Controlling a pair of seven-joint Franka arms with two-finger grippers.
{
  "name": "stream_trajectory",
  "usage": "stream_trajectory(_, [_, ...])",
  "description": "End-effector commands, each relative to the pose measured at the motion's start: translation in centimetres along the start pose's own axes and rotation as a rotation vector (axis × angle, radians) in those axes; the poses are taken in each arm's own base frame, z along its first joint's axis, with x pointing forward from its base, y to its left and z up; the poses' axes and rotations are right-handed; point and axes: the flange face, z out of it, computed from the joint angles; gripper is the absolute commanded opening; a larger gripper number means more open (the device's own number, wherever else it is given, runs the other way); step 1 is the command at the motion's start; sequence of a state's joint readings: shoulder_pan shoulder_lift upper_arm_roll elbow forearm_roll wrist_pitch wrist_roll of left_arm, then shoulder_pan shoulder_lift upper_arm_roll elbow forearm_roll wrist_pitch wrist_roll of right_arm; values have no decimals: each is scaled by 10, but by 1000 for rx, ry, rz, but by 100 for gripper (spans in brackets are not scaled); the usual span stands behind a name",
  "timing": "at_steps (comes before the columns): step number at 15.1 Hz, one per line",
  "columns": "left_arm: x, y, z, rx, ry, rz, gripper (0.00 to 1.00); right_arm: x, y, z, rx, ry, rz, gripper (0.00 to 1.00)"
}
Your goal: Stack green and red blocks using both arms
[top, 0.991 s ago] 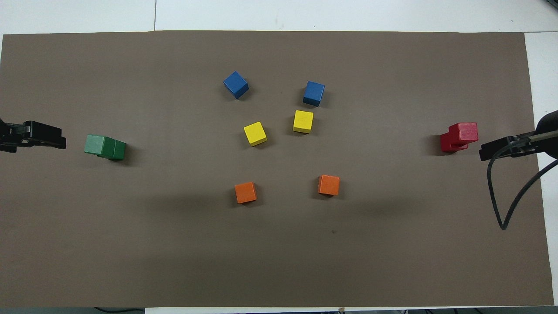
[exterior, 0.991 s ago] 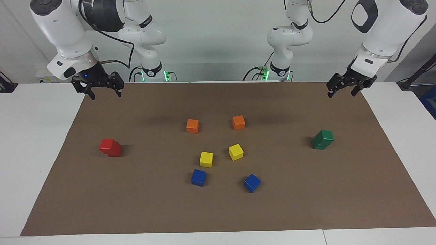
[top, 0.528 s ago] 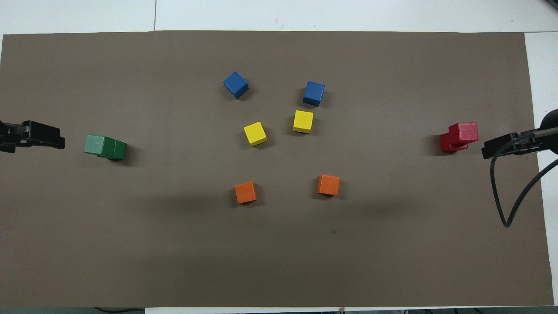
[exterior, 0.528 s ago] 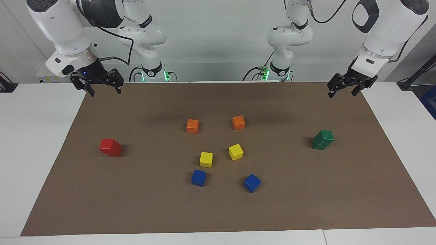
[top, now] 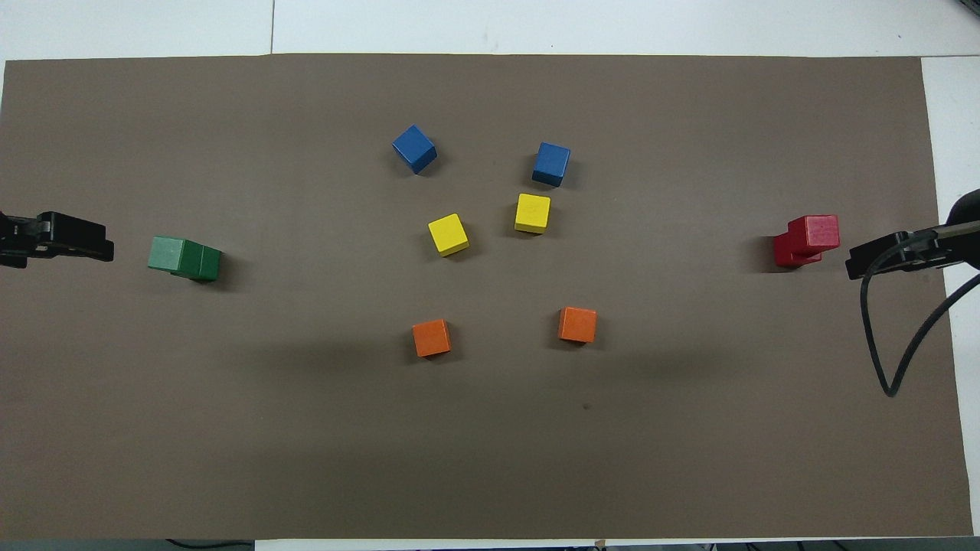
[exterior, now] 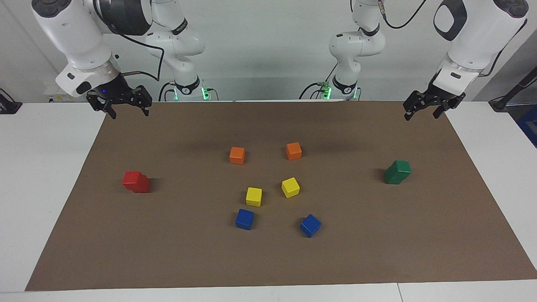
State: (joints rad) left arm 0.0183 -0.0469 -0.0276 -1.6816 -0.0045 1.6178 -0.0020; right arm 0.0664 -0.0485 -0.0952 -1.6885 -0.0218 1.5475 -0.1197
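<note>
Two red blocks stand stacked toward the right arm's end, the upper red block (exterior: 131, 178) (top: 814, 232) sitting offset on the lower red block (exterior: 142, 185) (top: 787, 252). Two green blocks are stacked toward the left arm's end, the upper green block (exterior: 402, 167) (top: 167, 253) slightly askew on the lower green block (exterior: 393, 177) (top: 203, 262). My right gripper (exterior: 130, 114) (top: 888, 256) hangs open and holds nothing, raised over the mat's edge beside the red stack. My left gripper (exterior: 421, 116) (top: 69, 239) hangs open with nothing in it, over the mat's edge beside the green stack.
In the middle of the brown mat (exterior: 268, 260) lie two orange cubes (exterior: 237, 155) (exterior: 293, 151), two yellow cubes (exterior: 254, 196) (exterior: 290, 187) and two blue cubes (exterior: 244, 219) (exterior: 310, 225). A black cable (top: 880, 344) loops down from the right arm.
The right gripper has barely moved. The left gripper has barely moved. No block has shifted.
</note>
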Motion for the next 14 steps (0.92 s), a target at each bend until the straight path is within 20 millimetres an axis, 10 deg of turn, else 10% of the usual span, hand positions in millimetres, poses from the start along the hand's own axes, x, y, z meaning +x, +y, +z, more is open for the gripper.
stream_trajectory(1, [-4,-2,-3,14,-3,9,100,5,2,-1,-2,-6,21,100])
stream_trajectory(14, [-4,-3,-3,14,-2,7,100,3,5,-5,-12,2,26,100])
